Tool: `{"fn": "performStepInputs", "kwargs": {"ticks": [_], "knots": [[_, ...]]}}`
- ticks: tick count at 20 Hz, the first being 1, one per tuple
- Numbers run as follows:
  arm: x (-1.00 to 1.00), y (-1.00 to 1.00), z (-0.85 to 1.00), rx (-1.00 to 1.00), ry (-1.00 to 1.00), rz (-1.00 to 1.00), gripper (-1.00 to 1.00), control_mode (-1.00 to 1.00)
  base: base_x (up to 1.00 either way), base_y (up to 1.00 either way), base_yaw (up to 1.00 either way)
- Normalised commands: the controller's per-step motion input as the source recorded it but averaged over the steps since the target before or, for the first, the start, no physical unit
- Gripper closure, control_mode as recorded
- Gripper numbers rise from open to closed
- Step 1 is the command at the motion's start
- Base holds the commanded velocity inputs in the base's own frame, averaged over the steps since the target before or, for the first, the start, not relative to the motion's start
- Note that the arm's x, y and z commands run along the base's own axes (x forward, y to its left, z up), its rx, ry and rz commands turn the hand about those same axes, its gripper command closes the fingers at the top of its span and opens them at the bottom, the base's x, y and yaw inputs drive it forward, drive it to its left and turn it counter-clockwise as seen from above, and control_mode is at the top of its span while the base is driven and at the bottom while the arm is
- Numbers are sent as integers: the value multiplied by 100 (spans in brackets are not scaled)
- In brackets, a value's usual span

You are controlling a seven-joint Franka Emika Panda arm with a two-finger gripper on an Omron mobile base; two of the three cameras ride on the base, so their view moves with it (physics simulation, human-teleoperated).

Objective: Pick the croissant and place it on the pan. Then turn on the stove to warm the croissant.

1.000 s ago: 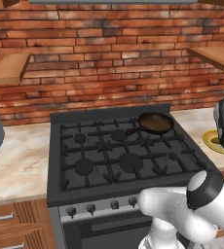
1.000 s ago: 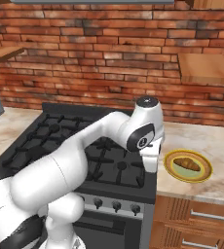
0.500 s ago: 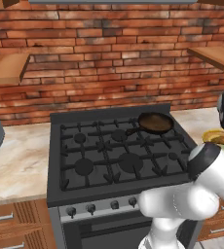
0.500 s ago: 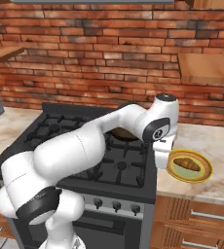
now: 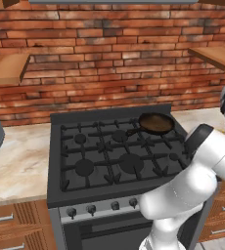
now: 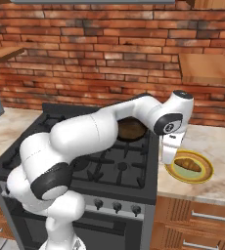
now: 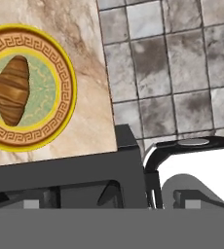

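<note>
The croissant (image 6: 188,165) is seen lying on a yellow-rimmed plate (image 6: 204,177) on the marble counter (image 6: 222,185), right of the stove (image 6: 112,168). The gripper (image 6: 169,155), spread wide and empty, is held beside the plate. The pan (image 5: 156,123) is set on a rear burner below a brick wall (image 5: 109,58).

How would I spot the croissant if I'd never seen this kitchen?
Find the black stove against the brick wall, then look at the marble counter on its right. There lies a round yellow-green plate, and the small golden-brown lumpy pastry on it is the croissant; the pan on the stove holds nothing.

Plate (image 6: 206,174) on marble counter (image 6: 222,188)
</note>
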Motion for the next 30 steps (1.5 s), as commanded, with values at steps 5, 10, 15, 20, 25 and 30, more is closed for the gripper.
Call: {"fn": "performStepInputs", "kwargs": {"ticks": [5, 10, 15, 20, 25, 30], "knots": [[15, -15, -20, 8, 0, 0, -100, -100, 0, 0, 0], [12, -20, -18, 4, 0, 0, -100, -100, 0, 0, 0], [14, -21, -13, 3, 1, 0, -100, -100, 0, 0, 0], [17, -20, -8, 1, 2, 0, -100, -100, 0, 0, 0], [24, -3, -15, 0, 3, 0, -100, -100, 0, 0, 0], [27, 0, -23, 0, 1, 0, -100, -100, 0, 0, 0]]}}
